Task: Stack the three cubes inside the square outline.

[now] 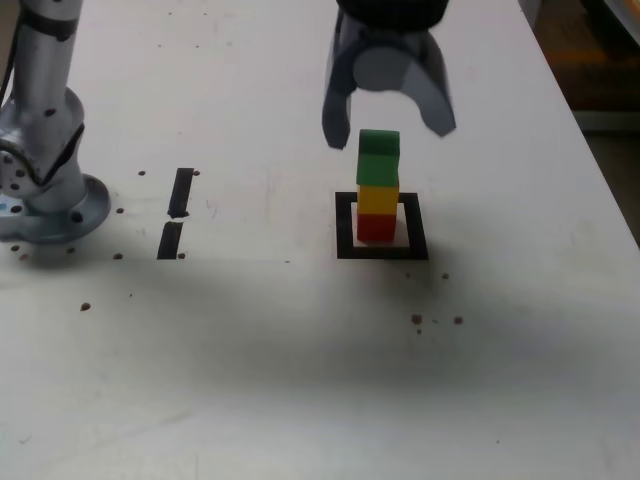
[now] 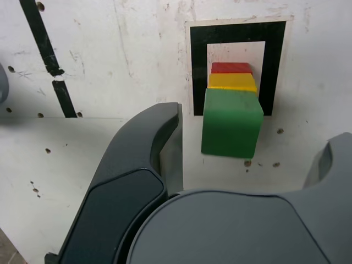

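Inside the square outline [image 1: 346, 226] [image 2: 275, 60] stands a stack of three cubes: red cube [image 1: 377, 228] [image 2: 231, 67] at the base, yellow cube [image 1: 378, 198] [image 2: 232, 82] on it, green cube [image 1: 378, 158] [image 2: 231, 124] on top. My gripper [image 1: 388, 128] [image 2: 245, 148] hangs well above the green cube's top with its jaws spread wide. Neither finger touches the cube. One dark finger [image 2: 148, 148] shows beside the green cube in the wrist view, with a gap between them.
Two short black tape strips [image 1: 176, 212] [image 2: 49, 66] lie on the white table to the exterior view's left of the outline. The arm's silver base [image 1: 45, 190] stands at the far left. Small dark holes dot the surface. The table's edge runs along the right.
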`<state>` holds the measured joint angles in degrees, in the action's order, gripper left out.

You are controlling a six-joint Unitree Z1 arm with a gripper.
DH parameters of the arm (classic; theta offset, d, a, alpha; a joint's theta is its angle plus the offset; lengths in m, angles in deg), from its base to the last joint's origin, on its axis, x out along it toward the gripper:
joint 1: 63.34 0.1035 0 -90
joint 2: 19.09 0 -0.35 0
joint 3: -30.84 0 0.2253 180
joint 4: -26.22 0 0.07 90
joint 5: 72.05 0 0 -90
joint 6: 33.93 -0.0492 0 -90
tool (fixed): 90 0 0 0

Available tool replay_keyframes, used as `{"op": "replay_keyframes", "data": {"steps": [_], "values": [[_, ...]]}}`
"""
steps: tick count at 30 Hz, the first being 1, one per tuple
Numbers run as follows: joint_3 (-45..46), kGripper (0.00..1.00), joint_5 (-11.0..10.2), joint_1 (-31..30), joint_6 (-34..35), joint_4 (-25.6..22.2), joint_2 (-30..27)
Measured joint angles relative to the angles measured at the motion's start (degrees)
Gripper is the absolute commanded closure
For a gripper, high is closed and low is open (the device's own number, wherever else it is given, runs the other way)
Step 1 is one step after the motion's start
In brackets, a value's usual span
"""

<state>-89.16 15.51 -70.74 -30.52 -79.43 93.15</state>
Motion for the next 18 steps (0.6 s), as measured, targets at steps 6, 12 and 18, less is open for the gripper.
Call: {"op": "replay_keyframes", "data": {"steps": [6,12,18], "values": [[5.86,0.08,-1.64,3.16,-4.12,-1.41,-9.55],[18.39,0.08,-4.20,4.39,-7.24,-0.24,-19.26],[30.74,0.08,-4.28,4.56,-7.15,4.11,-29.14]]}}
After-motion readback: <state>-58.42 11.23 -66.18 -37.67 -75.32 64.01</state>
